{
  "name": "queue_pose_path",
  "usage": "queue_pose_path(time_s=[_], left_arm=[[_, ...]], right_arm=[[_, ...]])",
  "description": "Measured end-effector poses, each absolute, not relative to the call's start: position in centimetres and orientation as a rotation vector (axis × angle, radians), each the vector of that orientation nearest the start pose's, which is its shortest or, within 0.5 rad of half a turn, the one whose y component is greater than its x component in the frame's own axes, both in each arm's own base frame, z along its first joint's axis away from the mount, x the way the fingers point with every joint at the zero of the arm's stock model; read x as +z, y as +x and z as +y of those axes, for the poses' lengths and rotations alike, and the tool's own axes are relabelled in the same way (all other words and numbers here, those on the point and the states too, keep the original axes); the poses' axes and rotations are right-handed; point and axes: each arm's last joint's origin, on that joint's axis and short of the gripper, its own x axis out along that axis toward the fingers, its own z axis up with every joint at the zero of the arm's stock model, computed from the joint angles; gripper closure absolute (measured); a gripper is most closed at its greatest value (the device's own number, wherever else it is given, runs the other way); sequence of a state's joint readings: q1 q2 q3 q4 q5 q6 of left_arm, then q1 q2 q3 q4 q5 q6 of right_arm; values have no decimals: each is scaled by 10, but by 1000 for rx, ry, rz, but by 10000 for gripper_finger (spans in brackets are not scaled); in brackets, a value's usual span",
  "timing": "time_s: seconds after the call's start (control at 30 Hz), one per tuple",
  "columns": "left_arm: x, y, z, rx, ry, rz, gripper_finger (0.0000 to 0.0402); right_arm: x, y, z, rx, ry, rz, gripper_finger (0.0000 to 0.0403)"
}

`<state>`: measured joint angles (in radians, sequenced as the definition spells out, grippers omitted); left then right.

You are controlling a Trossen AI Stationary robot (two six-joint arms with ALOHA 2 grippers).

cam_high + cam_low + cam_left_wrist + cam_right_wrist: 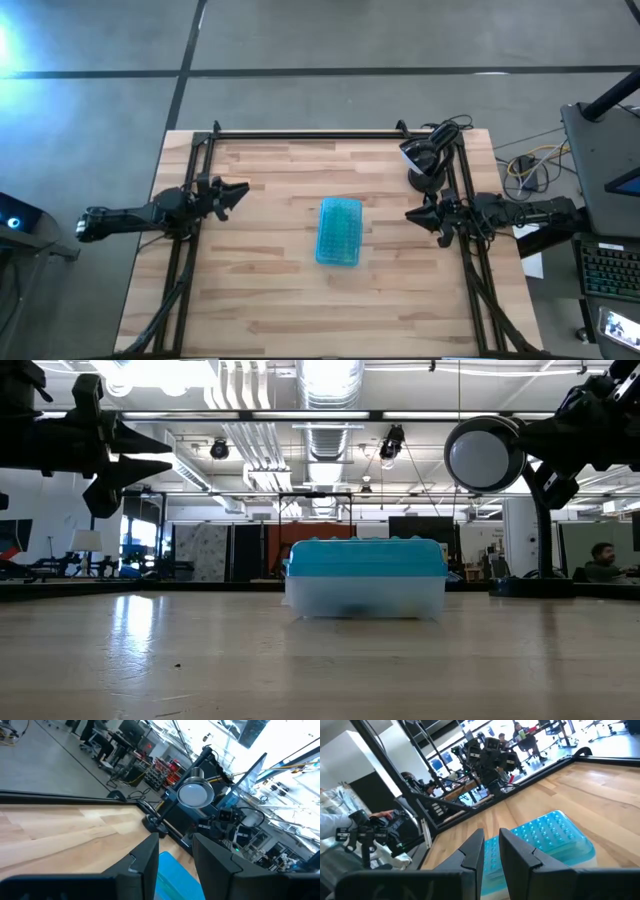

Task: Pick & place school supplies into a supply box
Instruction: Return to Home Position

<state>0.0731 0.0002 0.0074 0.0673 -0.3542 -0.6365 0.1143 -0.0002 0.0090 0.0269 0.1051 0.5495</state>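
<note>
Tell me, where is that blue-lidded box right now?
In the high view the supply box sits closed, central on the table, between the left gripper and the right gripper, touching neither.

My overhead camera looks straight down and takes in the whole bench [260,290] with floor around it. The supply box [339,232] sits mid-frame. The low camera sits at bench-top height on the near side, facing level across to the room beyond, close on that same box. The left wrist camera looks rightward past the left fingers [145,865] at the lamp [196,794] — the low view shares it. The right wrist camera looks leftward past the right fingers [517,855], over the box — nearest of all.
</note>
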Motion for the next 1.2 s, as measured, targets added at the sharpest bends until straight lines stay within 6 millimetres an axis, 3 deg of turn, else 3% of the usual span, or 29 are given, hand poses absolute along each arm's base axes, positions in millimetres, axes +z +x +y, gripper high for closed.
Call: queue_pose_path(time_s=[1.2], left_arm=[[171, 96, 17, 395, -634, -190, 298]], right_arm=[[169, 97, 8, 16, 552, -23, 351]])
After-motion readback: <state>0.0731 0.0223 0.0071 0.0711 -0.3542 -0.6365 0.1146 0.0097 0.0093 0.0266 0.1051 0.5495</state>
